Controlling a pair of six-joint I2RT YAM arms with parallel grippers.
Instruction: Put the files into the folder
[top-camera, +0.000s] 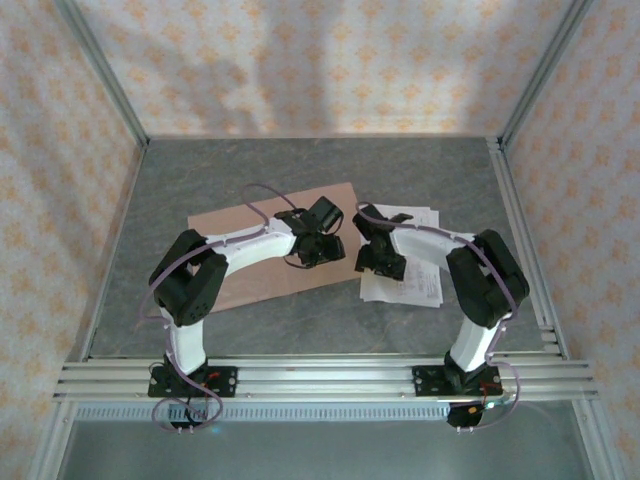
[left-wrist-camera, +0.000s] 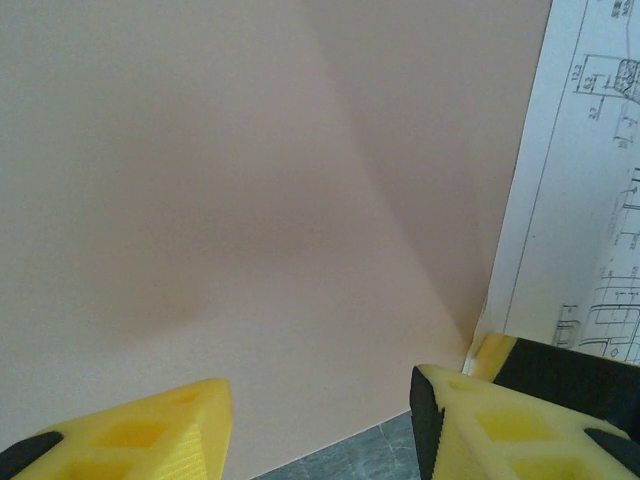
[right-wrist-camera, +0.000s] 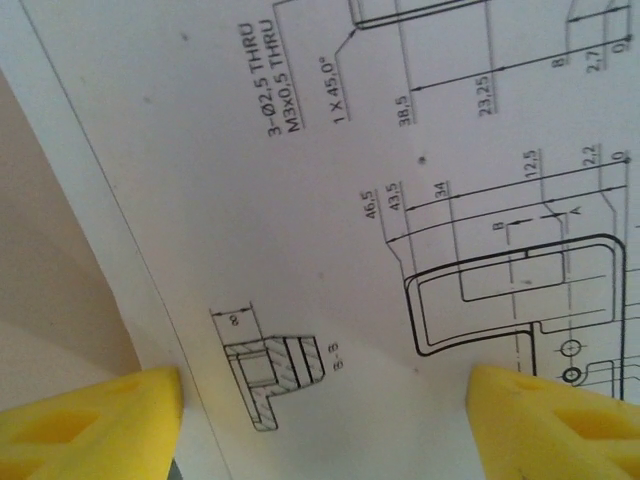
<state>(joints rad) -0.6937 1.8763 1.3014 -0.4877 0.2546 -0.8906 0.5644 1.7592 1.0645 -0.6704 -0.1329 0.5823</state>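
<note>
Folder (top-camera: 275, 281) flat on grey table (top-camera: 200, 170), left of centre, partly hidden under left arm. Files (top-camera: 410, 286) just beside folder's right edge: loose white stack with black drawings, partly hidden under right arm.

Left gripper (top-camera: 318, 240) low over folder's right part, jaws apart, nothing clasped. From left wrist: yellow fingers (left-wrist-camera: 170, 430) either side of pinkish card with soft crease, card edge and strip of table below, sheet margin at right. Yellow-and-black piece (left-wrist-camera: 540, 375) at sheet's lower edge, perhaps the other gripper; too cropped to tell.

Right gripper (top-camera: 376, 246) low over files' left edge, jaws wide, nothing clasped. From right wrist: fingers spread above printed sheet, folder at far left.

Around: patterned walls (top-camera: 300, 60), aluminium rail (top-camera: 320, 375) at near edge.
</note>
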